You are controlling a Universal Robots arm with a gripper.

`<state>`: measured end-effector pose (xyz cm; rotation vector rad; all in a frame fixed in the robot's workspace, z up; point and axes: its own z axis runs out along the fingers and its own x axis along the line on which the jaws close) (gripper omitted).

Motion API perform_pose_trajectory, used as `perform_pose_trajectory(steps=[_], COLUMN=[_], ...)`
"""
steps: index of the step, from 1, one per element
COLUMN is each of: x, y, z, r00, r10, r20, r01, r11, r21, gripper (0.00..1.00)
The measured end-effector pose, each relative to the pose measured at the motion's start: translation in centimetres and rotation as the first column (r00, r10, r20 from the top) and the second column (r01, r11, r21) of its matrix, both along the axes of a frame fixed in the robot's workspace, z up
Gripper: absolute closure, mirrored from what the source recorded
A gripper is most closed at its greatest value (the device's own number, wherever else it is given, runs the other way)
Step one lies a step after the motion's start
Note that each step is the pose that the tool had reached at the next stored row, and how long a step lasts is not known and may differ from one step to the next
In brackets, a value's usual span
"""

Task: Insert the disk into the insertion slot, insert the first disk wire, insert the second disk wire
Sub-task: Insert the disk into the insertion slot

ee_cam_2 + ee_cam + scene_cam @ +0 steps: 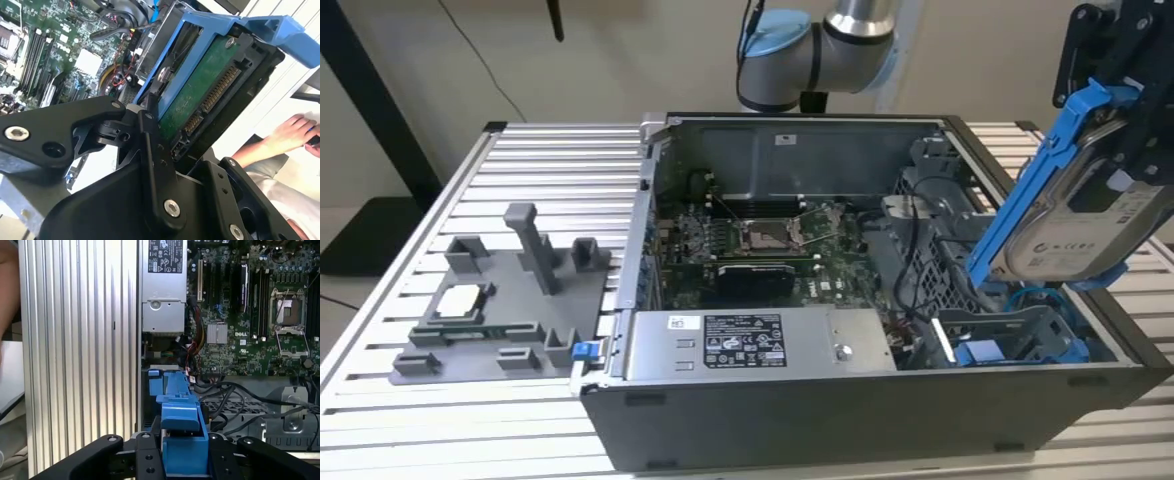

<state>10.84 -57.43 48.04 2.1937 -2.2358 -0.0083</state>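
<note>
Fingers (152, 150): mine, clenched on the disk (1074, 225). In the second wrist view they press against its blue frame, and in the first wrist view the frame sits squeezed between them.
Disk: it hangs in the air at the exterior view's right, tilted steeply, with its white label toward that camera. In the second wrist view I see its green underside and the row of connector pins.
Slot (1007, 330): grey sheet metal with blue plastic bits, in the near corner of the computer case (854, 410) on the exterior view's right. The lower end of the disk hangs just above it and is not seated in it (whether the two touch I cannot tell).
Case: it lies open on its side on the slatted metal desk (480, 420).
Inside the case: a green circuit board (761, 240) lies on the floor of the case. A grey power box (747, 345) with a label runs along the near wall. Black cables (225, 395) lie between the board and the slot.
Beside the case: a grey holder block (507, 300) with upright posts stands on the desk at the exterior view's left.
Arm (814, 45): my silver and blue joints rise behind the far wall of the case.
Person: a hand (290, 132) above a white sleeve shows beyond the disk in the second wrist view.
</note>
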Motion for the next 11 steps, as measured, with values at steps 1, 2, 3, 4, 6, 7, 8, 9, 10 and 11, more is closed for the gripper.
perform_pose_trajectory(steps=[1,2,3,4,6,7,8,9,10,11], x=[0.0,0.0,0.0,0.0,0.0,0.0,0.0,0.0,0.0,0.0], y=[0.0,0.0,0.0,0.0,0.0,0.0,0.0,0.0,0.0,0.0], z=[-0.04,-0.1,-0.18,-0.25,-0.4,-0.48,-0.56,-0.64,-0.73,-0.81], r00=[1.0,1.0,1.0,1.0,1.0,1.0,1.0,1.0,1.0,1.0], r10=[0.0,0.0,0.0,0.0,0.0,0.0,0.0,0.0,0.0,0.0], r20=[0.0,0.0,0.0,0.0,0.0,0.0,0.0,0.0,0.0,0.0], r01=[0.0,0.0,0.0,0.0,0.0,0.0,0.0,0.0,0.0,0.0], r11=[1.0,1.0,1.0,1.0,1.0,1.0,1.0,1.0,1.0,1.0], r21=[0.0001,0.0001,0.0002,0.0001,0.0002,0.0001,0.0002,0.0002,0.0002,0.0001], gripper=[1.0,1.0,1.0,1.0,1.0,1.0,1.0,1.0,1.0,1.0])
